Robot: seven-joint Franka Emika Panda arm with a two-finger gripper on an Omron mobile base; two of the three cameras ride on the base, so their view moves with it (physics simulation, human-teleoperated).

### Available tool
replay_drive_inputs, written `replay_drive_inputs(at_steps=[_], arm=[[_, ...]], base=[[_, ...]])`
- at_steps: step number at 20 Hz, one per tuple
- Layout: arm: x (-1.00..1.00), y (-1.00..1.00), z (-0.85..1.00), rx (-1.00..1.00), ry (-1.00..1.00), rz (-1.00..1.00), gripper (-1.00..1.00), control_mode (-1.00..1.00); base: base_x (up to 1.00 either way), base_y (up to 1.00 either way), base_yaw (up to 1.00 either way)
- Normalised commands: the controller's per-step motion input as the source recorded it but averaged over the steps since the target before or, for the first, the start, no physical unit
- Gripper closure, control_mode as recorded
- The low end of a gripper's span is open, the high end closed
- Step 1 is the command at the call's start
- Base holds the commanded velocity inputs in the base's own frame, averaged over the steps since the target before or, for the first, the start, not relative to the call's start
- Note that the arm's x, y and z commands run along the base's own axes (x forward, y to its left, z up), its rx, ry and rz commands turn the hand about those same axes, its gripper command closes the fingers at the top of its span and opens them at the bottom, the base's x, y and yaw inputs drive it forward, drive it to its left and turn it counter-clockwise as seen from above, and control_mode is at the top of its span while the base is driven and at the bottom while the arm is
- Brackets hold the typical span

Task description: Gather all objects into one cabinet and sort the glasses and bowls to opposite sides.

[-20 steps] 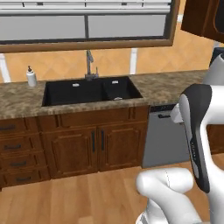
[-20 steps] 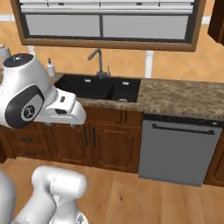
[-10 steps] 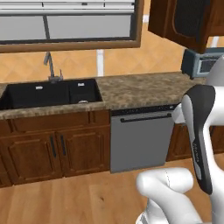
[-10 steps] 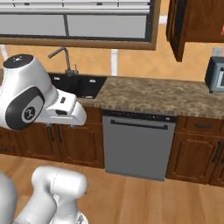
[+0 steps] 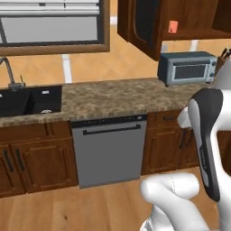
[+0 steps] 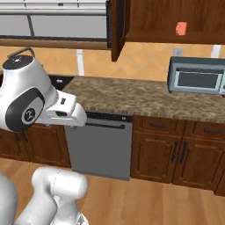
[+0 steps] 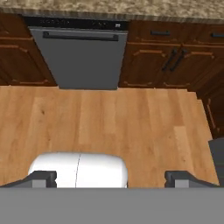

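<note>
The cabinet (image 5: 194, 16) hangs open at the upper right, reddish-brown, its door (image 5: 139, 25) swung out toward me. One salmon-orange mug (image 5: 173, 27) of the glasses stands on its shelf board; in the right base view this mug (image 6: 181, 28) sits inside the cabinet (image 6: 149, 17). The bowls are out of view. My gripper (image 7: 112, 179) is open, its two dark fingertips (image 7: 41, 178) far apart with nothing between them, pointing down at the wooden floor in front of the lower cupboards, far below the cabinet.
A silver toaster oven (image 5: 188, 67) stands on the granite counter (image 5: 113, 97) under the cabinet. A grey dishwasher (image 5: 108, 151) sits below the counter, with the black sink (image 5: 27, 100) at the left and a window above. Wooden cupboard doors (image 7: 175, 59) flank the dishwasher.
The whole scene has slid left as the base moved right: the sink went from centre to the left edge, and the open cabinet and toaster oven came into view. The gripper stays open.
</note>
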Motion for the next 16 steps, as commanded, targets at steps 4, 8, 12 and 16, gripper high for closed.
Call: replay_drive_inputs(at_steps=[4,8,12,16], arm=[[0.00,0.00,0.00,0.00,0.00,0.00,-1.00,1.00],[0.00,0.00,0.00,0.00,0.00,0.00,-1.00,1.00],[0.00,0.00,0.00,0.00,0.00,0.00,-1.00,1.00],[0.00,0.00,0.00,0.00,0.00,0.00,-1.00,1.00]], base=[[0.89,-1.00,0.00],[1.00,-0.90,0.01],[1.00,-0.89,0.02],[1.00,-0.60,0.03]])
